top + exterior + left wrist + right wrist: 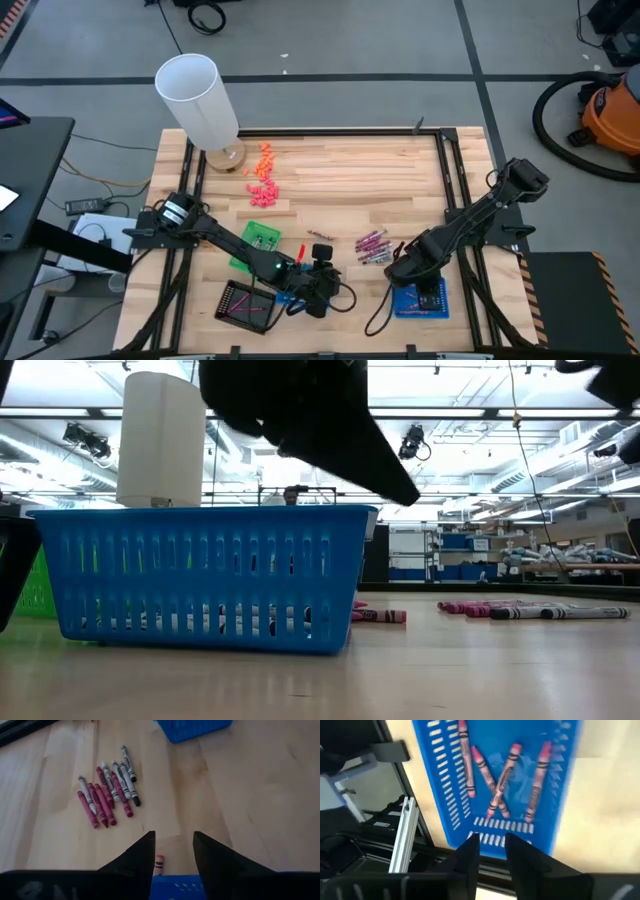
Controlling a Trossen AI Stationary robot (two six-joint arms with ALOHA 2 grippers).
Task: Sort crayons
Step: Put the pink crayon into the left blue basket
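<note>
Several crayons (107, 790), pinkish-red, maroon and silvery-grey, lie in a loose heap on the wooden table (372, 245). My left gripper (173, 842) stands open, tilted down over a small blue basket (296, 296) near the front edge. One crayon end (159, 865) shows on the table below the gap. My right gripper (492, 842) is open, nothing between its fingers, above the near rim of a second blue basket (520, 785). That basket holds several pinkish crayons (502, 780).
A black tray (245, 305) and a green tray (262, 238) sit left of the left gripper. A tall white cylinder (198, 100) stands at the far left, with orange and pink chunky bits (262, 180) beside it. Black frame rails (450, 170) line the table's sides.
</note>
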